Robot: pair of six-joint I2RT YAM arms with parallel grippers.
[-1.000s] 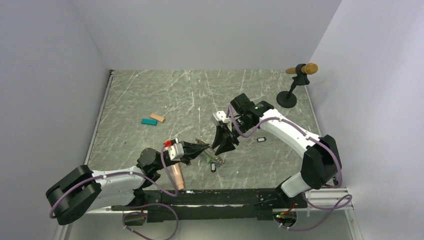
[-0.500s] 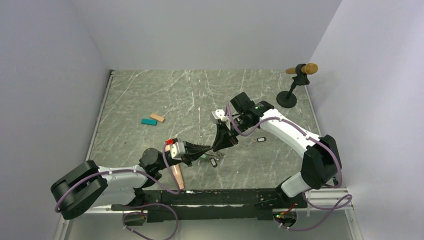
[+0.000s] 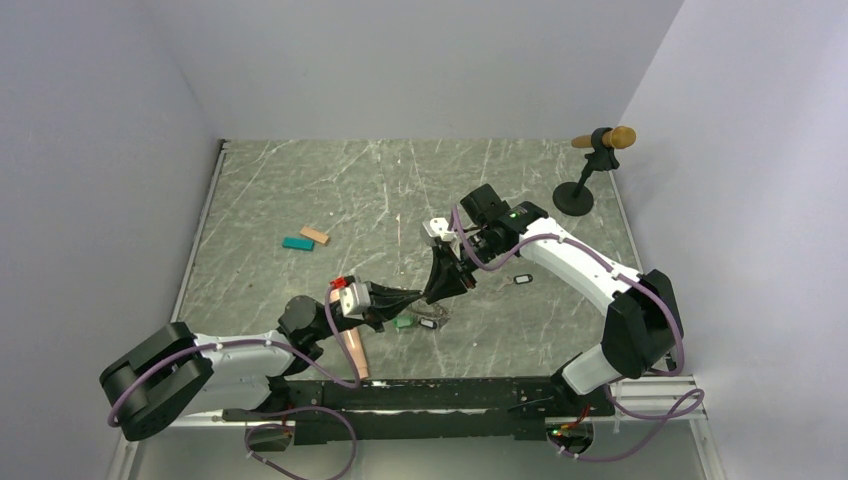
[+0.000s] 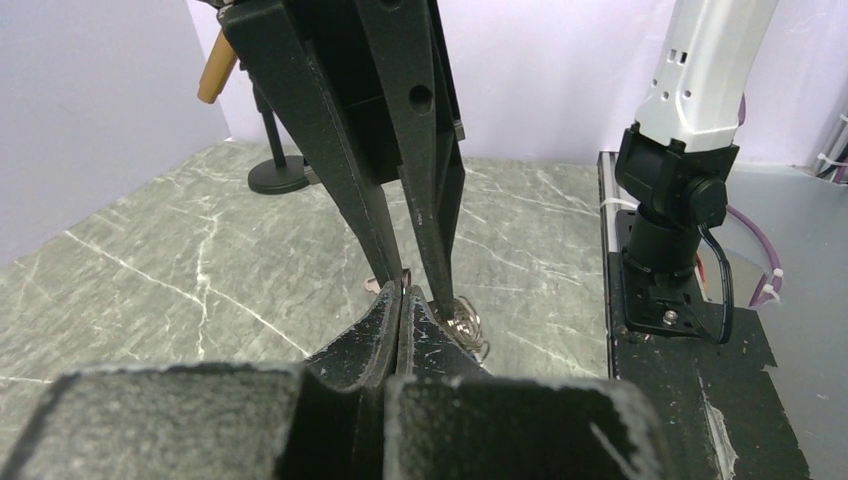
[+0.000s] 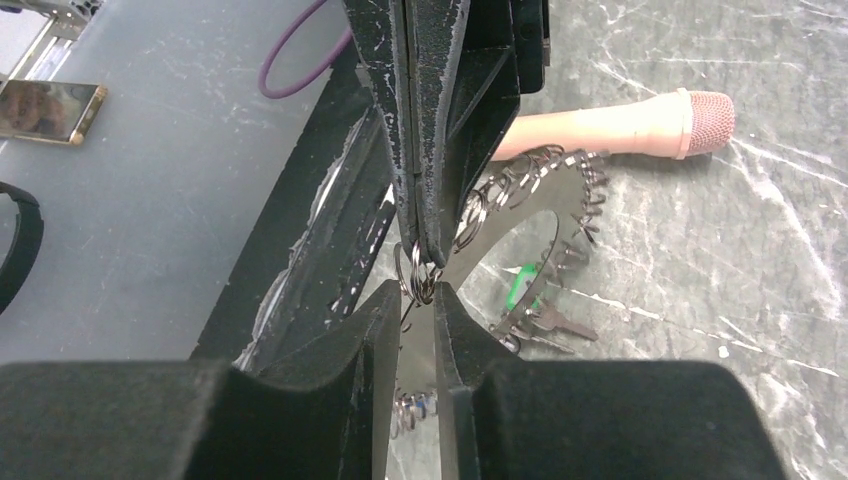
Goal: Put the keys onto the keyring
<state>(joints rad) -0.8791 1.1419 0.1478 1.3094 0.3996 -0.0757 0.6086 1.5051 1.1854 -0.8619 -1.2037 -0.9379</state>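
In the top view my left gripper (image 3: pixel 413 297) and right gripper (image 3: pixel 440 293) meet tip to tip well above the table. The left gripper (image 4: pixel 403 297) is shut, pinching a small steel ring of the keyring (image 5: pixel 565 215), a thin dark metal loop strung with little rings. My right gripper (image 5: pixel 418 290) has its jaws narrowed onto that same small ring, right under the left gripper (image 5: pixel 420 255). Below them lie a green-headed key (image 5: pixel 520 287) (image 3: pixel 403 322) and a black tag (image 3: pixel 428 322). One more tag (image 3: pixel 521 279) lies apart to the right.
A peach cylinder (image 3: pixel 352 350) lies beside the left arm. Teal (image 3: pixel 297 243) and tan (image 3: pixel 315 236) blocks sit at mid-left. A black stand (image 3: pixel 574 200) with a wooden handle is at the back right. A dark rail (image 3: pixel 450 395) runs along the near edge.
My left gripper stayed almost still. The right jaws narrowed around the small ring. The keys beneath shifted slightly.
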